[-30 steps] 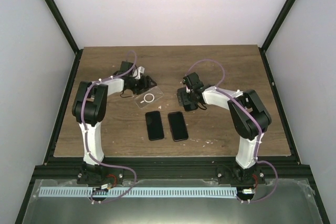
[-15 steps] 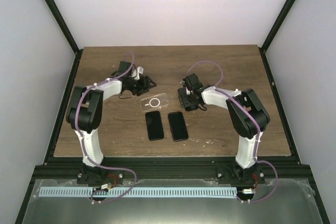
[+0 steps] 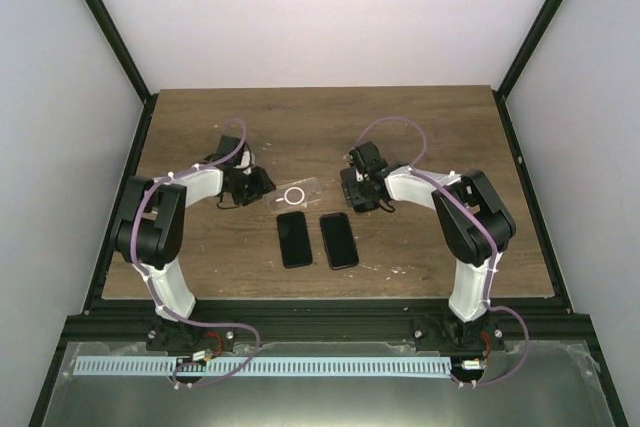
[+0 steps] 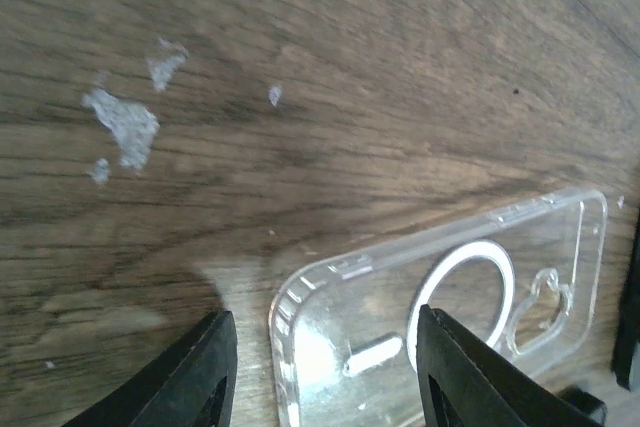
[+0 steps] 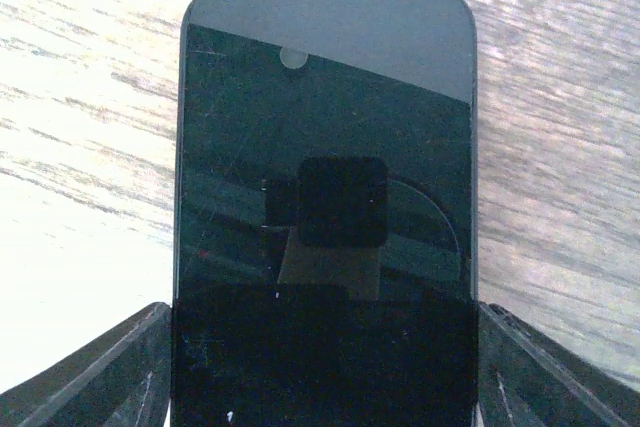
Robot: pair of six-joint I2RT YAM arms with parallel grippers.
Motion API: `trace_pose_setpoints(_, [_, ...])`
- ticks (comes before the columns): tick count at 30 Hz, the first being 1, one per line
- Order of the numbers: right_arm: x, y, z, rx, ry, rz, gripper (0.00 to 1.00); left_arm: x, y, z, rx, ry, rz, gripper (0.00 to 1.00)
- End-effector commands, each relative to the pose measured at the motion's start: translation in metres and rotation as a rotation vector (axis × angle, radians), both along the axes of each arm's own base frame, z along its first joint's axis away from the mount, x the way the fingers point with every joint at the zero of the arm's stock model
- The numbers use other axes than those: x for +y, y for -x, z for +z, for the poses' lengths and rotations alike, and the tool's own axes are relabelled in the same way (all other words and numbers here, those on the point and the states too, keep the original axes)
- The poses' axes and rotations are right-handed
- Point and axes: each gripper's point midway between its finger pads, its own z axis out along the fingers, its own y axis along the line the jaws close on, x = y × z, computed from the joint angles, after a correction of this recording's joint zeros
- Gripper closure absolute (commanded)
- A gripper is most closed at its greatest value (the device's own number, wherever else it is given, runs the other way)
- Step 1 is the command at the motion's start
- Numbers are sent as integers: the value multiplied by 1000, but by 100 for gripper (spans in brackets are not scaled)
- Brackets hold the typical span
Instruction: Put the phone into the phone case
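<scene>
wood-grain desk [image 3: 430,127], pale scuffs, white walls [image 3: 330,17]. clear phone case [image 4: 450,287] flat at centre, one end between parted left claw [image 4: 323,315]. right claw [image 5: 320,312] parted astride dark phone [image 5: 320,97]; two more phones nearby.

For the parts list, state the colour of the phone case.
Clear, see-through phone case with a white ring on it; the left wrist view shows it best.

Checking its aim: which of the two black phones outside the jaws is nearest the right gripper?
The phone on the right, its far end beside the right gripper; the left phone lies nearer the clear case.
</scene>
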Motion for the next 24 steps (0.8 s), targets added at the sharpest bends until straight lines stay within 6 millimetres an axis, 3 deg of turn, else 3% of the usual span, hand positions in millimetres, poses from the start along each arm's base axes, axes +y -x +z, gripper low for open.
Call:
trace_pose_setpoints(1, [-11,8,2,4,15,-31,24,3,3,-12,10,-60,-10,49])
trace_pose_setpoints(6, [-13,10,5,-3,9,-41,24,-10,3,-20,17,-47,-55,53])
trace_pose_setpoints(11, [-13,11,16,-24,-4,-41,25,-32,-6,-16,-30,-8,-120,72])
trace_pose_setpoints(16, [-13,11,24,-40,-15,-41,26,-60,-29,-2,-98,65,-186,86])
trace_pose_setpoints(20, [-13,11,30,-48,-16,-44,27,-70,-53,5,-151,80,-221,96])
trace_pose_setpoints(24, [-16,12,36,-53,-15,-55,28,-75,-69,21,-220,74,-260,100])
